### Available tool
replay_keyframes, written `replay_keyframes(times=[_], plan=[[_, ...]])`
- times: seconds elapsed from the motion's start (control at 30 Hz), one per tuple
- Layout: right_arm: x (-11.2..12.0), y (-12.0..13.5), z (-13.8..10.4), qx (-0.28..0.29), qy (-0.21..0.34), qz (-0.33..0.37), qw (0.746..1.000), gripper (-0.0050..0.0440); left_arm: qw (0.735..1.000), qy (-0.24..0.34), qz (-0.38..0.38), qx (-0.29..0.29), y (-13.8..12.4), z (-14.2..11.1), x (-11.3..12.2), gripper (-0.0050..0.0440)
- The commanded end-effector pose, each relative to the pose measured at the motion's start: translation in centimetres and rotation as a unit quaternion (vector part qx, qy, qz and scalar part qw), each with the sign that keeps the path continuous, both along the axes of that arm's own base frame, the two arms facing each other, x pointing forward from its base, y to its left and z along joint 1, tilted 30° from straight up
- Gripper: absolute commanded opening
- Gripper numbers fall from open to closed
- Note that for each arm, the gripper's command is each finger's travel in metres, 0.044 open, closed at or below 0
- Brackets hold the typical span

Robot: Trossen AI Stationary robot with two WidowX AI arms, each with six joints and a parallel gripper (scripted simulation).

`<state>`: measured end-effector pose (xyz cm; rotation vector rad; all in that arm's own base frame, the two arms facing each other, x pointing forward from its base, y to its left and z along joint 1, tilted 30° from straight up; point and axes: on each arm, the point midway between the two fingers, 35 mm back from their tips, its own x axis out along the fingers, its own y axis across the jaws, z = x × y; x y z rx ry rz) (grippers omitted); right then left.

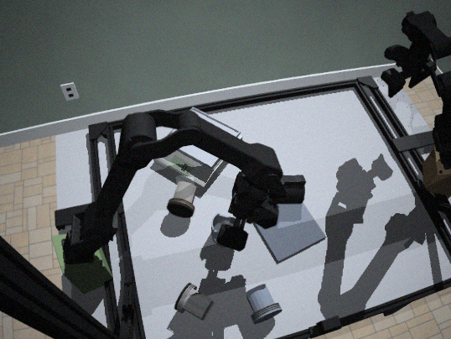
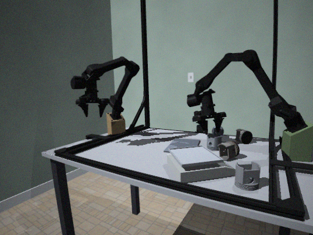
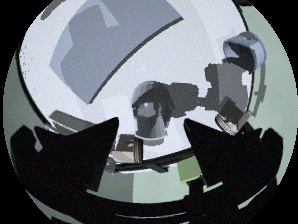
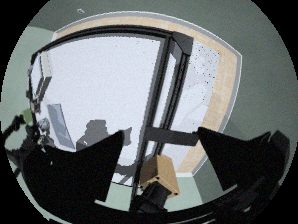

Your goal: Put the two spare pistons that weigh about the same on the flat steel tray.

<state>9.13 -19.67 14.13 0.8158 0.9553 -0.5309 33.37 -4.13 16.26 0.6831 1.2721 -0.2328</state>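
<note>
Left-hand tool [image 1: 235, 235] [image 2: 212, 132] [image 3: 152, 120], from the left arm: fingers apart, nothing between, pointing down over a grey metal piston standing upright [image 1: 218, 228] [image 2: 213, 143] [image 3: 151, 112] [image 4: 44, 125]. Probably spread wide to straddle that skirt, with height kept for a straight drop. Beside it, the flat blue-grey steel tray [image 1: 293, 239] [image 2: 183, 142] [image 3: 110, 40] [image 4: 61, 125], bare of pistons; likely meant as a short carry once weights are known.

Lying on sides: a brown-crowned piston [image 1: 182, 199] [image 2: 228, 149] [image 3: 131, 147] near the pale weighing scale with a flat plate on top; contact there, cannot tell. Farther off in the exterior view, a dark-crowned grey piston [image 1: 194, 302] [image 2: 244, 136] [image 3: 232, 117] and a bluish steel piston [image 1: 264, 302] [image 2: 215, 130] [image 3: 245, 52]. Near right, a ringed grey piston [image 2: 247, 175] upright on the surface.

Arm pose: left arched high, elbow up, wrist bent down. Right folded above its base, right-hand tool [image 1: 403, 84] [image 2: 93, 116] [image 4: 161, 131] wide open, empty, well apart; presumably parked. Matching pair: impossible to judge by looks.
</note>
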Motion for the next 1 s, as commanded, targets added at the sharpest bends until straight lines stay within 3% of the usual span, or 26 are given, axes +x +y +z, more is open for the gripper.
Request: replay_keyframes(times=[0.0, 0.97], plan=[[0.1, 0.0, 0.0, -0.001, -0.002, 0.003, 1.0, 0.044, 1.0, 0.007, -0.001, 0.0, 0.2, -1.1, 0.1, 0.0378], [0.1, 0.0, 0.0, -0.001, -0.002, 0.003, 1.0, 0.044, 1.0, 0.007, -0.001, 0.0, 1.0, -4.9, 1.3, 0.0378]])
